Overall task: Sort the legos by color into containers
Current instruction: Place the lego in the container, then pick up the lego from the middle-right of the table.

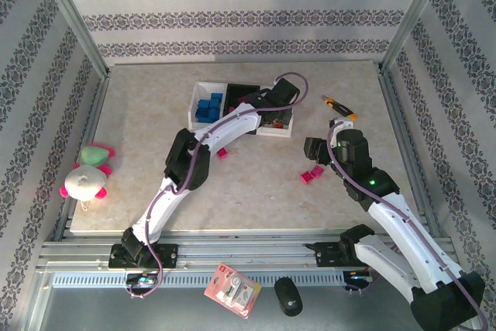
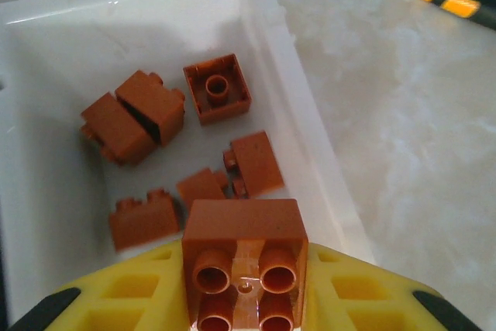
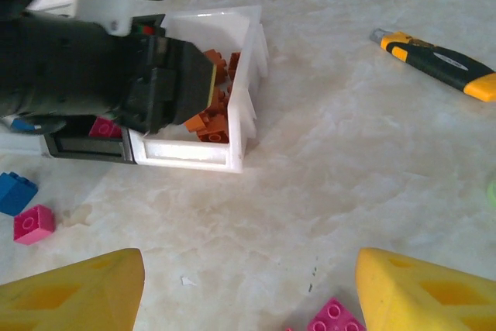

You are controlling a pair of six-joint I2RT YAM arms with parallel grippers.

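My left gripper [image 2: 244,288] is shut on an orange-brown lego [image 2: 244,249] and holds it above the right white tray [image 2: 310,137], where several orange-brown legos [image 2: 143,114] lie. From above, the three containers stand in a row: a white tray [image 1: 198,97] with blue legos [image 1: 209,108], a black tray [image 1: 245,92], and the right white tray [image 1: 280,131] under the left gripper [image 1: 271,114]. My right gripper [image 3: 248,288] hangs open over bare table, a pink lego [image 3: 335,319] by its right finger. Loose pink legos [image 1: 311,175] lie near the right gripper [image 1: 316,151].
A yellow-and-black utility knife [image 1: 339,106] lies right of the trays. A pink-and-green plush toy [image 1: 89,172] sits at the table's left edge. One pink lego [image 3: 33,224] and one blue lego [image 3: 15,191] lie in front of the trays. A red-and-white packet [image 1: 232,290] rests on the front rail.
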